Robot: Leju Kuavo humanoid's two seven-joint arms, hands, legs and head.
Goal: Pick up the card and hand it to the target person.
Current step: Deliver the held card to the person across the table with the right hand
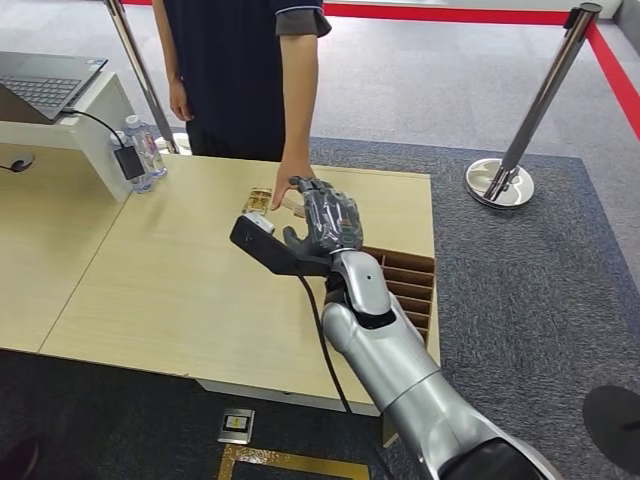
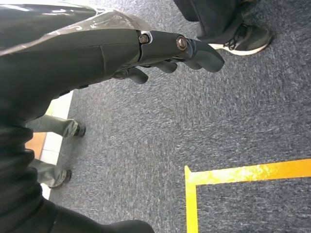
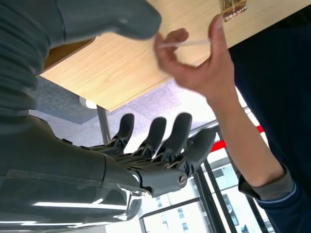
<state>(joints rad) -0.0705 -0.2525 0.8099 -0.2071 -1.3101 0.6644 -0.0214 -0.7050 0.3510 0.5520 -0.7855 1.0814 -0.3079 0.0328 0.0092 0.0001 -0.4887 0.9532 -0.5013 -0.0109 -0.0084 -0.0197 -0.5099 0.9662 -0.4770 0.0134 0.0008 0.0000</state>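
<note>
The person's hand [image 3: 205, 68] pinches the card [image 3: 183, 43]; the right hand [image 1: 328, 215] hangs spread and empty beside it; the handover looks done; the left hand [image 2: 154, 53] hangs loosely curled, holding nothing.

Roped-off demo area: stanchion [image 1: 521, 130], carpet [image 1: 528, 290], wooden table [image 1: 151, 290], laptop [image 1: 45, 80].

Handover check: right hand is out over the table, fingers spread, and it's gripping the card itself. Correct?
Not quite. The right hand is out over the table, fingers spread, but holds nothing. The person's hand pinches the card, as the right wrist view shows.
</note>
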